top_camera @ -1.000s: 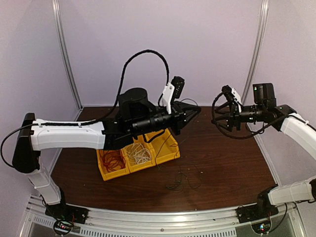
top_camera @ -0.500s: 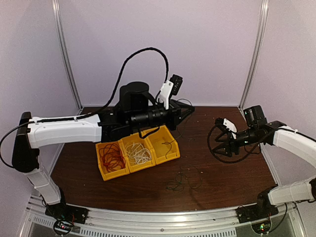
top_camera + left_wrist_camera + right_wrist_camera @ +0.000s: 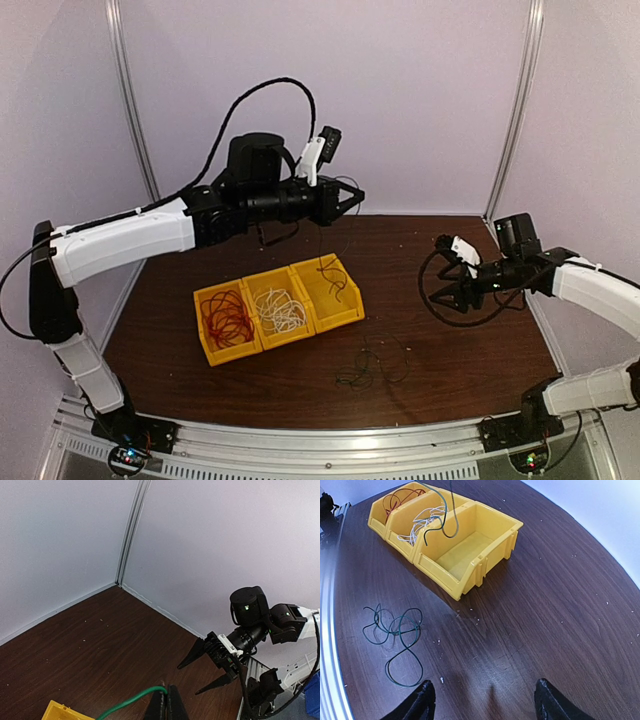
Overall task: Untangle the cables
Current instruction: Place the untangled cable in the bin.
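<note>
L jaws pinch green cable (image 3: 130,703), hanging over yellow bin (image 3: 487,562); R jaws apart, empty.

Dark wood-grain counter (image 3: 460,350), flecked with pale specks. Toward nine o'clock from its middle, three yellow bins (image 3: 470,577) in a touching row, open tops up. At twelve o'clock, pale lilac walls (image 3: 420,100) with metal corner posts (image 3: 137,120). At six o'clock, a ridged aluminium rail (image 3: 330,450).

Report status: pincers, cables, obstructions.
Left pincer shut on green cable, dangling over end bin. Right pincer open, empty. Green tangle loose on table. Nothing blocking.
</note>
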Controlling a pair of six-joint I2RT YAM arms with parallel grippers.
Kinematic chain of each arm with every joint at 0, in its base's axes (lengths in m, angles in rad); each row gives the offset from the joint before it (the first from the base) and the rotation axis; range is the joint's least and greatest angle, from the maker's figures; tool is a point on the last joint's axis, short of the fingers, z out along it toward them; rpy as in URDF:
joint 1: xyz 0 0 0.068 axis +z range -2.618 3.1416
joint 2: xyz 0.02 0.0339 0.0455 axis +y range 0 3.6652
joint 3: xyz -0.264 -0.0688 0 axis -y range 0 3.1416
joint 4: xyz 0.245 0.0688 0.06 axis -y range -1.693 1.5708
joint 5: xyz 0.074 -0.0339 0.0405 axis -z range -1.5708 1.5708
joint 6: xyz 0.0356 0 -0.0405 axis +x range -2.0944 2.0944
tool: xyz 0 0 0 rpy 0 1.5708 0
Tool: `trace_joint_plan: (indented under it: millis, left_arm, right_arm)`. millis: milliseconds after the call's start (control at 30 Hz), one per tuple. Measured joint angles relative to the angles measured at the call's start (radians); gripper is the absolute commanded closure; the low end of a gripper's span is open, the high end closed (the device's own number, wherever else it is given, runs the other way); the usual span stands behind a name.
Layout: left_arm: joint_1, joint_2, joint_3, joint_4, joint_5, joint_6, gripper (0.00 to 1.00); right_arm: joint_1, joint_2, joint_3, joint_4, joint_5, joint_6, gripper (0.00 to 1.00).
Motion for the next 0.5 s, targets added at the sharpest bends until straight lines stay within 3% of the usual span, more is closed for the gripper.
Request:
trace_joint_plan:
  millis: [500]
  left_arm:
    - [0.024,0.030,-0.001,-0.006,0.034,-0.002,1.00]
  right_arm:
    - [0.000,0.002,-0.001,0.002,0.021,0.000,0.32]
